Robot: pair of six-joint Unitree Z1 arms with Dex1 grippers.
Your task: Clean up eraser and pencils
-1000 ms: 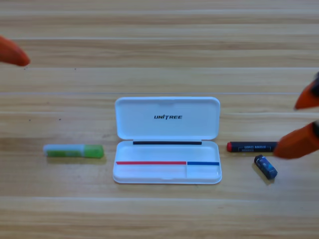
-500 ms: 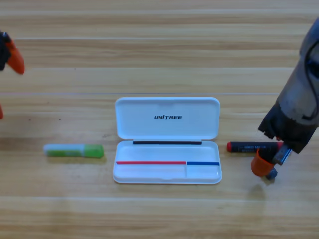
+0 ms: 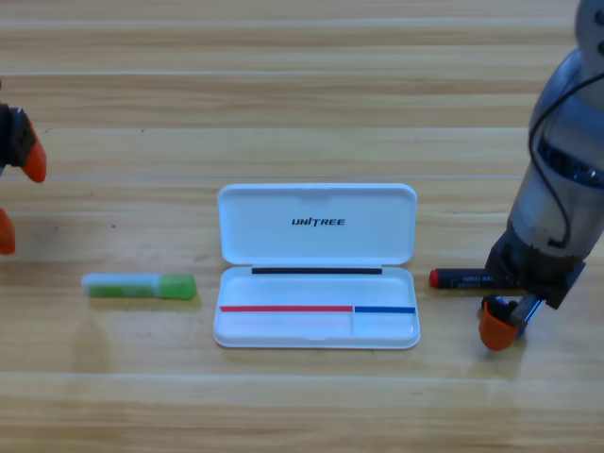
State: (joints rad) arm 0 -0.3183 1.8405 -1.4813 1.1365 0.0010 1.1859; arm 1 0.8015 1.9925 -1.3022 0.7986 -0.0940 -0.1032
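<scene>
I am looking down on the pale wooden plank surface (image 3: 302,85), where the white hinged plastic case printed UNITREE (image 3: 317,265) is lying open in the middle, its lid folded back toward the top edge and its shallow tray facing me.

My right hand (image 3: 502,323) is pointing down at the surface just right of the case, with the grey arm reaching in from the upper right corner. One orange jaw is showing at the hand's lower left, touching or nearly touching the wood. The small dark blue-black eraser is sitting somewhere under this hand, hidden from me, so I cannot tell how wide the hand is standing or whether it is gripping anything.

The thick red-ended pencil with the black printed middle (image 3: 461,278) is lying level on the surface just right of the case, its right end running under the right hand.

The bright green pencil with the pale translucent half (image 3: 139,286) is lying level on the surface, near the left side of the case but apart from it.

My left hand (image 3: 17,193) is waiting at the left edge, partly cut off, its two orange jaws standing apart and holding nothing.
</scene>
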